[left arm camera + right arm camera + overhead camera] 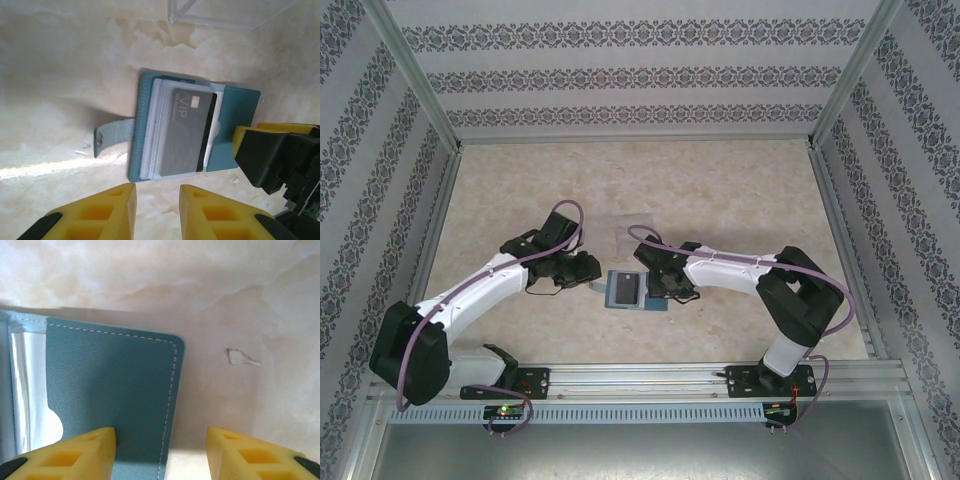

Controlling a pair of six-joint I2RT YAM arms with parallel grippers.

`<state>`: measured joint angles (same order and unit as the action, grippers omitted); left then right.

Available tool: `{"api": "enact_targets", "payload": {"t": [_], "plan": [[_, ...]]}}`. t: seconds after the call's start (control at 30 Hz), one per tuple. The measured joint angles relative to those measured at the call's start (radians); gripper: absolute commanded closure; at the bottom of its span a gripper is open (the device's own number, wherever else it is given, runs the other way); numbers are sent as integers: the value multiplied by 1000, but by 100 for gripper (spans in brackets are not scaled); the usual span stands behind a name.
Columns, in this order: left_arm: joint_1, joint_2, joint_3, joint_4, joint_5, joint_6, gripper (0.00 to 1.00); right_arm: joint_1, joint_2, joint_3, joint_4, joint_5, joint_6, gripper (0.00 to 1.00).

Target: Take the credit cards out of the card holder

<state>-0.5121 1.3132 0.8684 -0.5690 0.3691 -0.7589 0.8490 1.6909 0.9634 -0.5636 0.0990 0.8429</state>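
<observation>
Checking the top view, we find the card holder [623, 290] lying open at the middle of the table [720, 200], between the left gripper [588, 272] and the right gripper [660, 290]. Both arms bend inward and sit low, wrists facing each other. The holder's long axis runs left to right, with its side tab [595, 287] toward the left arm.

The left wrist view adds a grey credit card [187, 132] marked VIP lying on clear sleeves [150, 135], and a clear box [225, 12] beyond. There the left fingers [115, 212] stand narrowly apart with nothing between them.

The right wrist view shows the right fingers [75, 457] moderately parted, straddling the outer edge of the teal panel [110, 390]. We cannot tell whether they touch it.
</observation>
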Motion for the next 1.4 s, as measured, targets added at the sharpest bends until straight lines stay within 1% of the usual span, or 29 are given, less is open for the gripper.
{"api": "enact_targets", "payload": {"t": [0.17, 0.27, 0.47, 0.7, 0.87, 1.2, 1.4], "plan": [[-43, 77, 51, -6, 2, 0, 74, 0, -11, -8, -1, -4, 0, 50], [-51, 128, 56, 0, 8, 0, 74, 0, -11, -8, 0, -4, -1, 52], [-51, 215, 56, 17, 19, 5, 71, -1, -11, -8, 12, -11, -13, 55], [-51, 254, 56, 47, 19, 19, 66, -9, 3, 1, 29, -15, -57, 61], [-51, 276, 56, 79, 23, 19, 63, -10, 10, 10, 35, -15, -92, 63], [-51, 322, 46, 127, 34, 20, 64, -16, 26, 36, 32, -22, -117, 63], [-51, 352, 41, 140, 33, 22, 66, -16, 2, 38, 11, -23, -117, 62]]}}
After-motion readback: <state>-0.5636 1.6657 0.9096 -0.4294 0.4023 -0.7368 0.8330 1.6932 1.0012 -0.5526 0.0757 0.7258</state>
